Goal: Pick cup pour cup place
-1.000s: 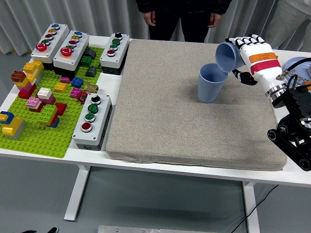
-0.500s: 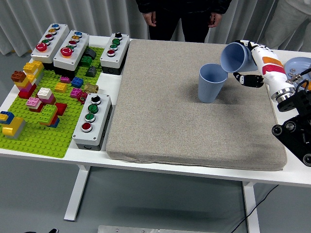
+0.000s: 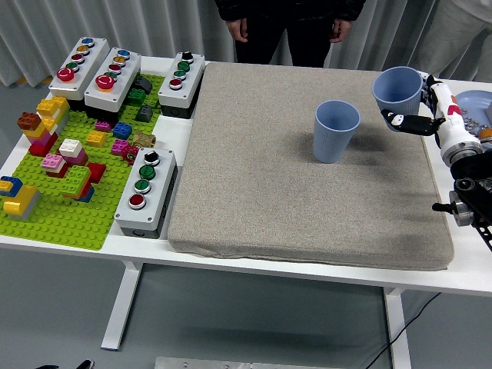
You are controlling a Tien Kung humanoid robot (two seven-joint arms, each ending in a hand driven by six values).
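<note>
The right hand point(image 3: 419, 104) grasps a blue cup point(image 3: 397, 89), fingers wrapped round its side from the right. The cup is held near upright, mouth up, above the mat's point(image 3: 307, 169) far right corner and to the right of a second blue cup point(image 3: 335, 131). That second cup stands upright on the mat, well inside its edges, apart from the held one. Judgement: the upright hold suggests the pour is over and the placing step is in hand; the cup sits low over the mat, its base below the other cup's rim. The standing cup occupies open mat, presumably so it can receive a pour without tipping. Contents of either cup cannot be seen.

A plate point(image 3: 473, 104) lies just behind the hand at the right edge; a set-down there risks contact. A brick board point(image 3: 69, 207) and button boxes point(image 3: 144, 188) occupy the table's left, well clear. A person point(image 3: 288, 23) stands at the far side, hands hanging, touching nothing. The left arm is out of view.
</note>
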